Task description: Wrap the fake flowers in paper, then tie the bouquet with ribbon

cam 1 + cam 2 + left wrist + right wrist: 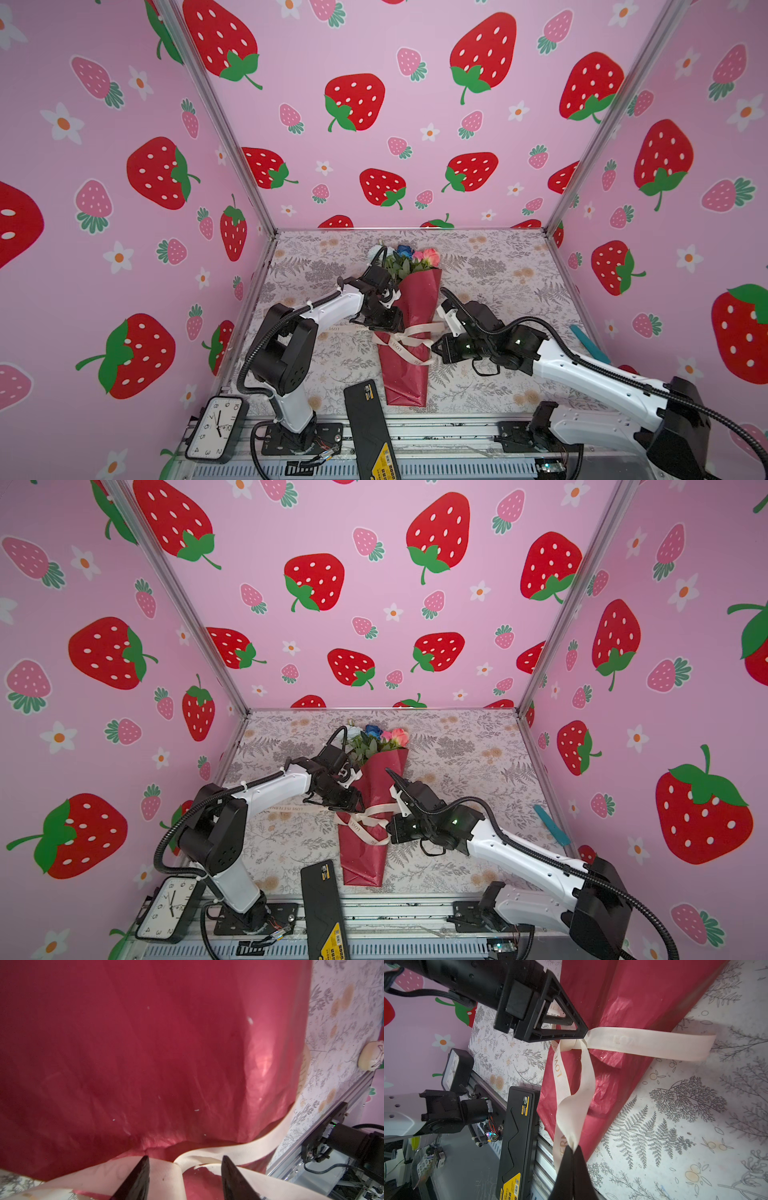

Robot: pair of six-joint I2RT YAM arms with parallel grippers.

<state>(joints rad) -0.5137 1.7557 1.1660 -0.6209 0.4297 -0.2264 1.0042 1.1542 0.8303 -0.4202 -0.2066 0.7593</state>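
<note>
Dark red glossy paper wraps the bouquet of fake flowers (415, 299), lying flat on the table (498, 270), its pale bloom half hidden behind the left arm (332, 303). Across its waist the cream ribbon (633, 1040) reads "LOVE"; further letters vanish at the right gripper (573, 1148), pinched tight on a ribbon loop. The left gripper (185, 1160) straddles the knot (575, 1044), fingers (137, 1180) apart.

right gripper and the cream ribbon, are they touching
Touching. The right wrist view shows the right gripper with its jaws shut on a strand of the ribbon, pinched right at the tips.
</note>
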